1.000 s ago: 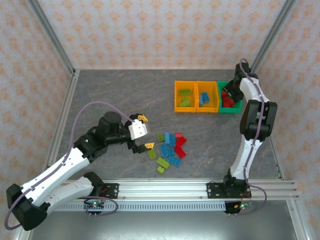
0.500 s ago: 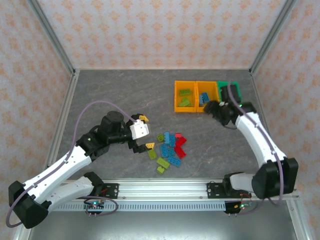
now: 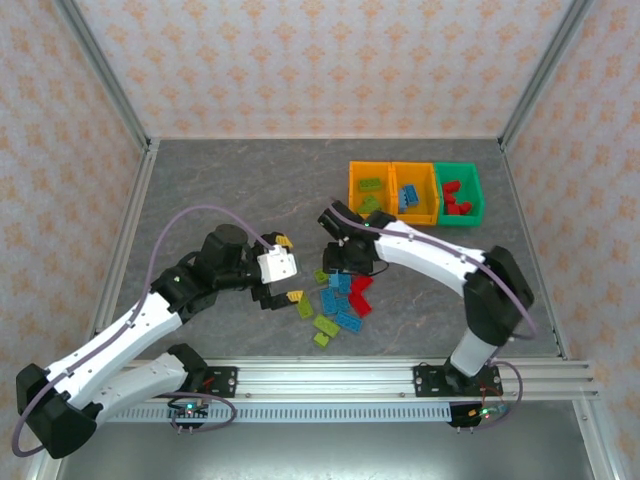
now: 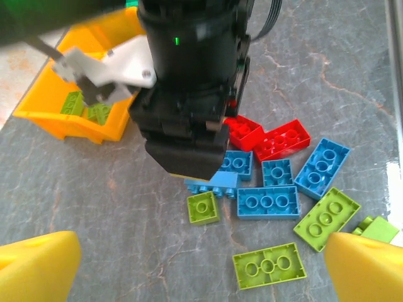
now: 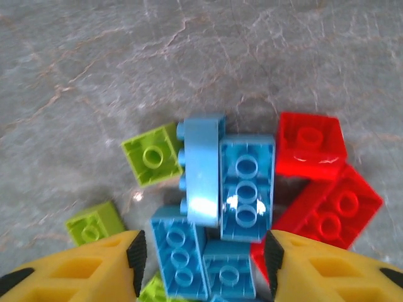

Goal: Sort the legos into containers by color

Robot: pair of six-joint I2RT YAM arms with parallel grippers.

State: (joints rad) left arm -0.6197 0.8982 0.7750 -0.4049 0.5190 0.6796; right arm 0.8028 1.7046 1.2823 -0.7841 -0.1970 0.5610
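Right wrist view: the right pincer hangs spread above a blue brick standing on edge, pinching nothing. In the top view, the loose legos lie mid-bench. The left pincer gapes wide just left of them. At the far right, two orange bins hold green and blue legos, and the green bin holds red.

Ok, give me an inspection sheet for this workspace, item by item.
Surface: grey marbled table.
Job's things: loose legos piled mid-table; outer orange bin holds green ones, middle orange bin blue, green bin red.
Clutter: nothing seen.
Hands: left hand open beside the pile; right hand open over blue legos.
Cables: purple cable looped along the left arm.
Surroundings: patterned walls, metal frame.
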